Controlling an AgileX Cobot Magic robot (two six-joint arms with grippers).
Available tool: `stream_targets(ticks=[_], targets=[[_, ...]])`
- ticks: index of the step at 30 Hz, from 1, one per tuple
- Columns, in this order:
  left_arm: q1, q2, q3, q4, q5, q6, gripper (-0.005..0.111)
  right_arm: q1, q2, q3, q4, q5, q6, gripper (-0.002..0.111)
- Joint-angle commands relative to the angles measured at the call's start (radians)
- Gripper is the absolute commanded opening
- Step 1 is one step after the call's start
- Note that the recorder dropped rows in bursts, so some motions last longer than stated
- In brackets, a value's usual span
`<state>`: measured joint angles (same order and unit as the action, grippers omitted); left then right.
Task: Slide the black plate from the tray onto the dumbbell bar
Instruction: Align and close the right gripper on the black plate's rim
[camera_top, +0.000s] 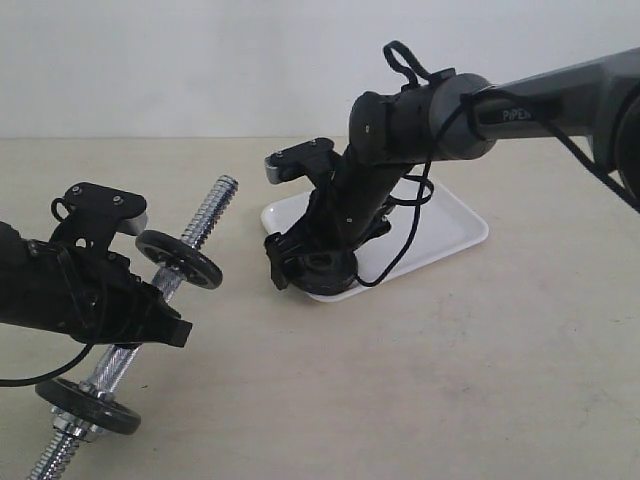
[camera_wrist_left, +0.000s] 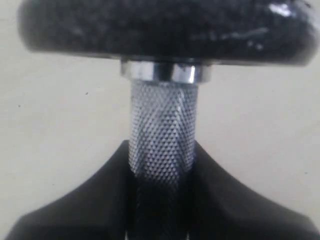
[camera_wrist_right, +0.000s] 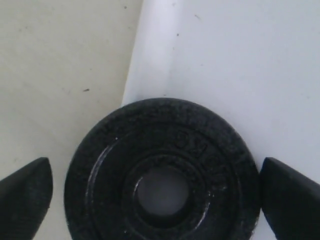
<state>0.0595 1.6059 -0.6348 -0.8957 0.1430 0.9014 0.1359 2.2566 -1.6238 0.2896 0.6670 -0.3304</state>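
The black plate (camera_wrist_right: 110, 165) lies flat at the near left corner of the white tray (camera_wrist_right: 225, 60), its hole facing up. My right gripper (camera_wrist_right: 156, 175) is open and straddles it, one finger (camera_wrist_right: 27, 195) a little off the rim and the other finger (camera_wrist_right: 290, 200) close beside it. In the exterior view the right gripper (camera_top: 320, 268) reaches down over the plate (camera_top: 328, 274) on the tray (camera_top: 455, 232). My left gripper (camera_wrist_left: 162, 200) is shut on the knurled middle of the dumbbell bar (camera_wrist_left: 162, 125). The bar (camera_top: 208, 218) is tilted, its bare threaded end pointing up toward the tray.
Two wider black discs sit on the bar, one (camera_top: 180, 260) just above my left gripper (camera_top: 150, 318), the other (camera_top: 88, 405) near the bar's low end. The upper disc (camera_wrist_left: 165, 25) fills the top of the left wrist view. A black cable (camera_top: 415, 215) loops over the tray.
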Motion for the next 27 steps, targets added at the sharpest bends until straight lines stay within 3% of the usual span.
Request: stream_targets(ticks=[1, 13, 15, 21, 27], targets=[[-0.001, -0.046, -0.03, -0.028, -0.09, 0.005, 0.004, 0.026, 0.038, 0.014, -0.007, 0.056, 0.038, 0.105], [-0.001, -0.046, -0.03, -0.028, -0.088, 0.005, 0.004, 0.025, 0.038, 0.014, -0.123, 0.066, 0.127, 0.103], [-0.001, -0.046, -0.03, -0.028, -0.085, 0.005, 0.004, 0.025, 0.038, 0.014, -0.123, 0.066, 0.14, 0.096], [-0.001, -0.046, -0.03, -0.028, -0.085, 0.005, 0.004, 0.025, 0.038, 0.014, -0.121, 0.059, 0.142, 0.055], [-0.001, -0.046, -0.03, -0.028, -0.085, 0.005, 0.004, 0.025, 0.038, 0.014, -0.121, 0.034, 0.142, 0.052]])
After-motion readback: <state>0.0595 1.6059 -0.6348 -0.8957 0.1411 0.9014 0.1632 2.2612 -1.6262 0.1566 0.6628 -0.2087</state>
